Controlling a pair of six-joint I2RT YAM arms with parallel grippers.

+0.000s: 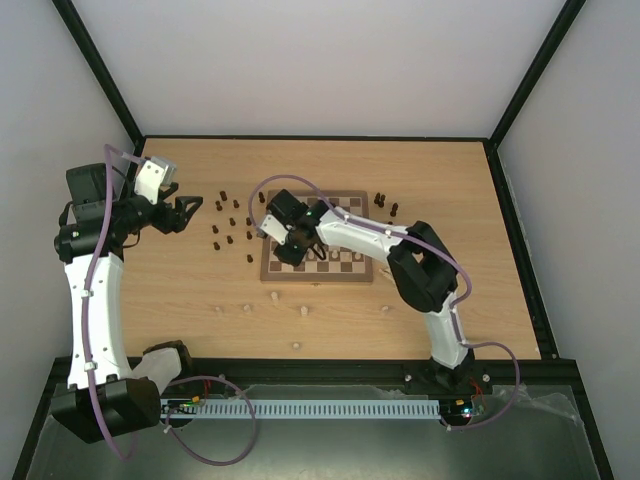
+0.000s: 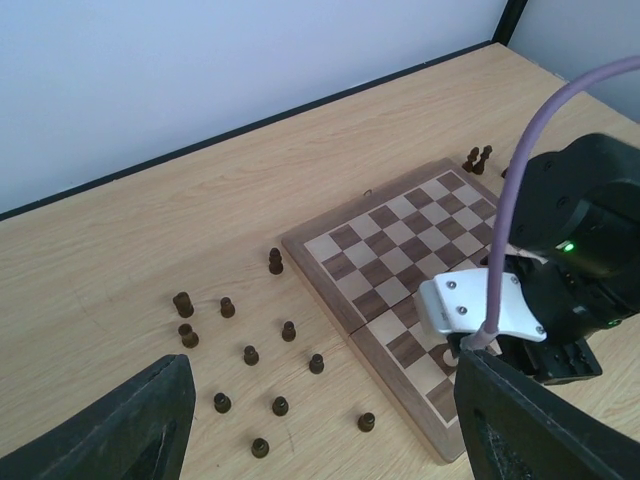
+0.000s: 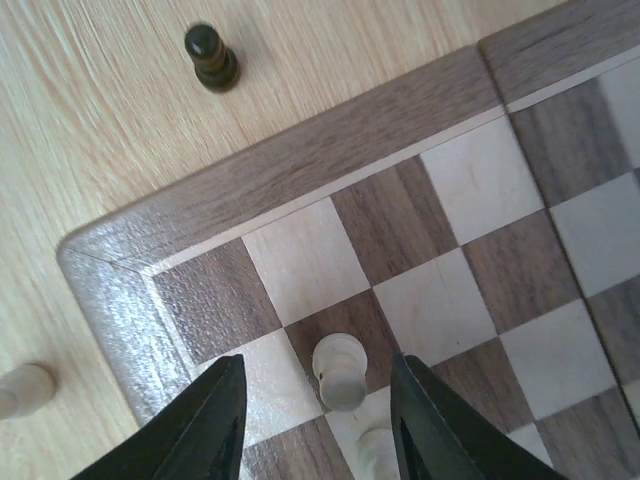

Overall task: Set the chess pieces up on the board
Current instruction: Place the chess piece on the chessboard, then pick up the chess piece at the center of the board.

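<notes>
Closest to us, loose pale chessmen (image 1: 296, 346) lie on the tabletop (image 1: 180, 300) just near of the board (image 1: 350, 264), then our right gripper (image 3: 317, 390) stands spread around a pale pawn (image 3: 340, 372) without touching it by the board's near-left corner, and farther back at left our left gripper (image 1: 190, 213) hangs spread beside scattered dark chessmen (image 1: 233, 222).

light wood-grain worktop (image 1: 470, 200), plain white enclosure walls (image 1: 320, 60), thin black rail along the worktop's far edge (image 1: 320, 138), long white slotted strip along the near edge (image 1: 330, 408)
</notes>
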